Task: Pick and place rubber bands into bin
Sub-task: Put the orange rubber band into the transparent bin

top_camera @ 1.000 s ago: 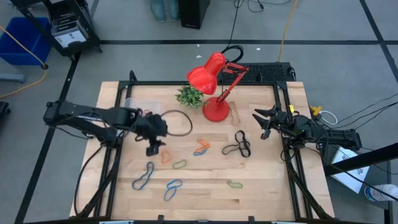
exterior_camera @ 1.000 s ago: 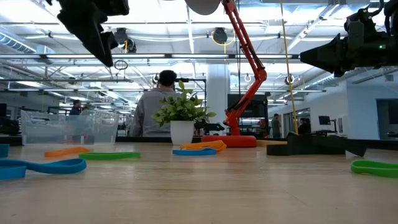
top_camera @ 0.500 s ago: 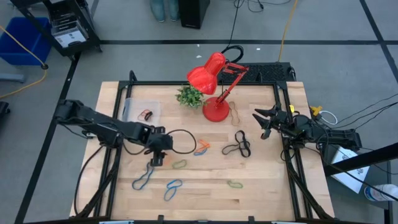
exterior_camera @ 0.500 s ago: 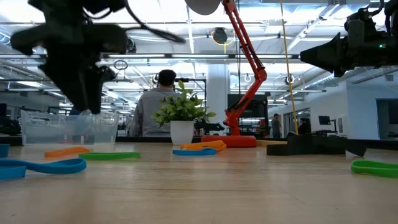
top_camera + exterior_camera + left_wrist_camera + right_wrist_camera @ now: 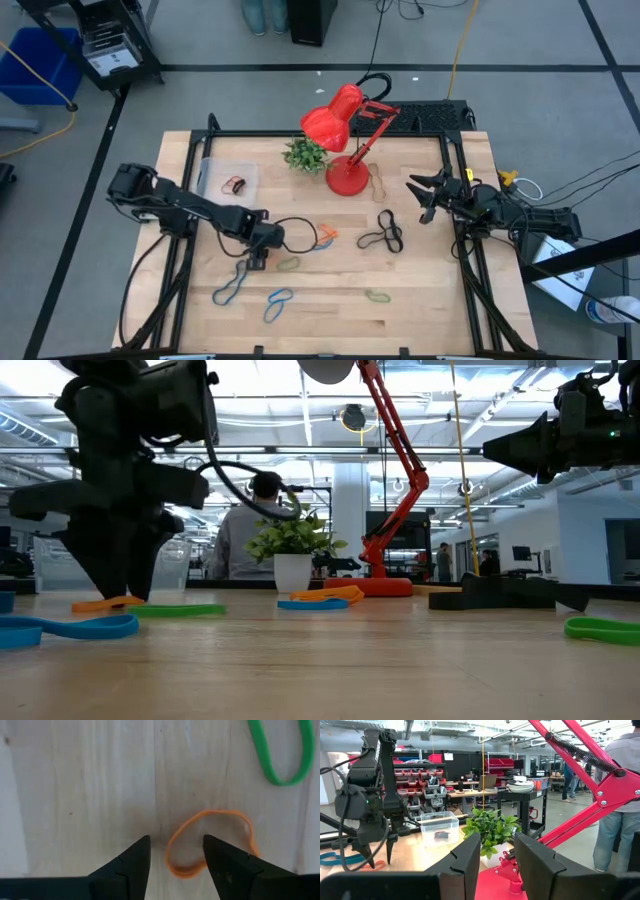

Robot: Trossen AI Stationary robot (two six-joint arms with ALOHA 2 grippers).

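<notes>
Low over the wooden table (image 5: 420, 290), left gripper (image 5: 173, 851) with fingers (image 5: 131, 861) spread, straddling one end of the thin orange rubber band loop (image 5: 210, 842); one finger inside the loop, band flat on the wood, ungrasped. Green rubber band (image 5: 280, 751) at four o'clock from it. Clear shallow plastic bin (image 5: 228, 178) at ten o'clock of the table, one dark band (image 5: 234, 184) and one thin red band inside. Right gripper (image 5: 420, 199) at three o'clock, raised, fingers parted, empty.
</notes>
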